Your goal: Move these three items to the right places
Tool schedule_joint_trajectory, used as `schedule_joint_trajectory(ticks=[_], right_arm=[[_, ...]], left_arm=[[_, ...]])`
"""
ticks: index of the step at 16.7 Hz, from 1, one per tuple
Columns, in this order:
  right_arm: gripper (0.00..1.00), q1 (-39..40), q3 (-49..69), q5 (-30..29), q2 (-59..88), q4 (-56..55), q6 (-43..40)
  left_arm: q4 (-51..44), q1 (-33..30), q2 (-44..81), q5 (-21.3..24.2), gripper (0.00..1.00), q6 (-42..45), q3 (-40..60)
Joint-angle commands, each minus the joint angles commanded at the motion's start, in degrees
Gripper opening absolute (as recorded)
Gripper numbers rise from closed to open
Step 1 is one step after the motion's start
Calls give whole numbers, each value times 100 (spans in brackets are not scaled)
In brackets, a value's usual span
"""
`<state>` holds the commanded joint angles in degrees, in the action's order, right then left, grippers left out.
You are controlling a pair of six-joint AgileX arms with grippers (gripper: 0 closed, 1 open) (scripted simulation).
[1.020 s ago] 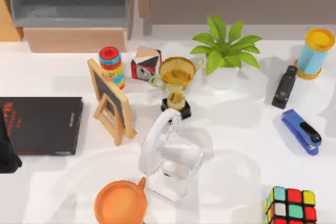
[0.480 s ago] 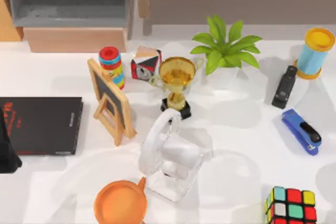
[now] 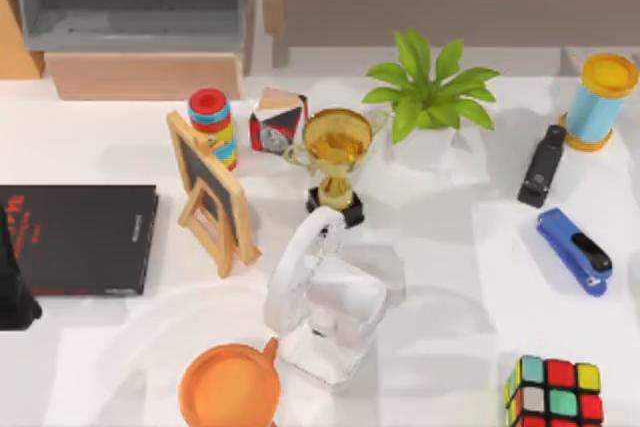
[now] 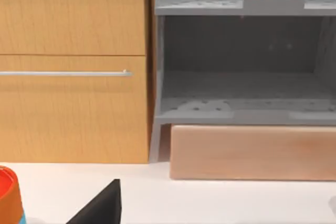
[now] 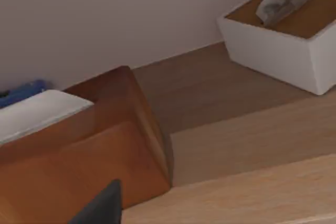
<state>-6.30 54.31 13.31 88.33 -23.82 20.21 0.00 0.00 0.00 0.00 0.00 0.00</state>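
Far left of the table, the left arm's dark body sits at the edge. The left gripper (image 4: pixel 100 208) faces a grey open shelf unit (image 4: pixel 241 77) beside a wooden cabinet (image 4: pixel 73 103). Whether it is apart or together, I cannot tell.

Next comes a flat black book (image 3: pixel 78 237), long axis running left to right. Right of it a small wood-framed chalkboard easel (image 3: pixel 208 190) stands upright, with a stack of coloured rings (image 3: pixel 212 122) just behind it. An orange round cup (image 3: pixel 230 385) sits at the near edge.

In the centre are a red, white and black cube (image 3: pixel 277 119), a gold trophy on a black base (image 3: pixel 335 152) and a white ring-headed appliance on a clear base (image 3: pixel 325 297), then a green potted plant (image 3: pixel 430 97).

Right side now: a black stapler (image 3: pixel 542 165), long axis near-to-far and leaning slightly. A blue stapler (image 3: pixel 573 250) lies diagonally, its dark end toward the near right. A multicoloured puzzle cube (image 3: pixel 555 392) is near the front, and a blue cylinder with a yellow lid (image 3: pixel 600 97) is at the back.

The right gripper (image 5: pixel 100 205) looks over a wooden shelf toward a white tissue box (image 5: pixel 283 45); its state cannot be told.
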Motion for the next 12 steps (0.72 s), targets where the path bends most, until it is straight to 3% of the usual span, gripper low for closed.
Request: schedule_joint_trajectory(ticks=[7, 12], right_arm=[[100, 2693, 259, -1043, -862, 5310, 1670], [100, 4050, 197, -1316, -958, 7826, 2507]], left_arm=[[0, 0, 0, 0, 100, 0, 0], [0, 0, 0, 0, 100, 0, 0]])
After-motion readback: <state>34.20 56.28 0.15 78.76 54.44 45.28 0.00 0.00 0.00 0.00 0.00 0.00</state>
